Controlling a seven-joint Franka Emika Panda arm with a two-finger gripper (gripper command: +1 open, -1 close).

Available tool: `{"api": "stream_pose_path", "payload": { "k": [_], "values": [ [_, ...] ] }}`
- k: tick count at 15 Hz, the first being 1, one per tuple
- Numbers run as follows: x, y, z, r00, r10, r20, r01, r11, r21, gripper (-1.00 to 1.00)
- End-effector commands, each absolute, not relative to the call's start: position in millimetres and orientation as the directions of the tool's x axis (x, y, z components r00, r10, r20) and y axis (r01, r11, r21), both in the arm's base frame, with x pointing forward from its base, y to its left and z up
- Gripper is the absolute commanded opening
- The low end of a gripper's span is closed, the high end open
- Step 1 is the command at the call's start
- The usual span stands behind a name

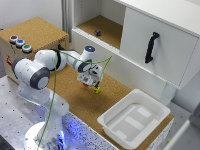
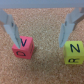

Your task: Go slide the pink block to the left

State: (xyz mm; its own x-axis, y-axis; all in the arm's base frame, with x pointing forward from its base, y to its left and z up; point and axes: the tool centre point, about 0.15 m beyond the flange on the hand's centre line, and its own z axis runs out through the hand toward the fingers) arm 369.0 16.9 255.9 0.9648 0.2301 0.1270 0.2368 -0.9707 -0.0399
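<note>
Pink block below one finger's tip, pincer spread wide.

You see the small pink cube marked V on the cork board, below one grey finger; your gripper stands wide open, holding nothing, its other finger beside the yellow cube marked N.

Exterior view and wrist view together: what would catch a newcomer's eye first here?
The white robot arm dominates, reaching over the cork tabletop with its hand pointed down. In the wrist view, the hand is open, one finger above the pink block and the other beside the yellow block. A white tray sits at the exterior view's right, below a cabinet with a black handle.
</note>
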Motion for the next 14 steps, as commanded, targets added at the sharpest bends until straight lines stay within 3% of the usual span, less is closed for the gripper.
{"api": "stream_pose_path", "payload": {
  "k": [1, 5, 14],
  "values": [
    [360, 28, 279, 0.967, 0.227, 0.118, 0.238, -0.968, -0.084, -1.00],
    [371, 28, 272, 0.967, 0.231, 0.109, 0.238, -0.969, -0.064, -1.00],
    [396, 33, 211, 0.974, 0.224, 0.018, 0.225, -0.973, -0.051, -1.00]
  ]
}}
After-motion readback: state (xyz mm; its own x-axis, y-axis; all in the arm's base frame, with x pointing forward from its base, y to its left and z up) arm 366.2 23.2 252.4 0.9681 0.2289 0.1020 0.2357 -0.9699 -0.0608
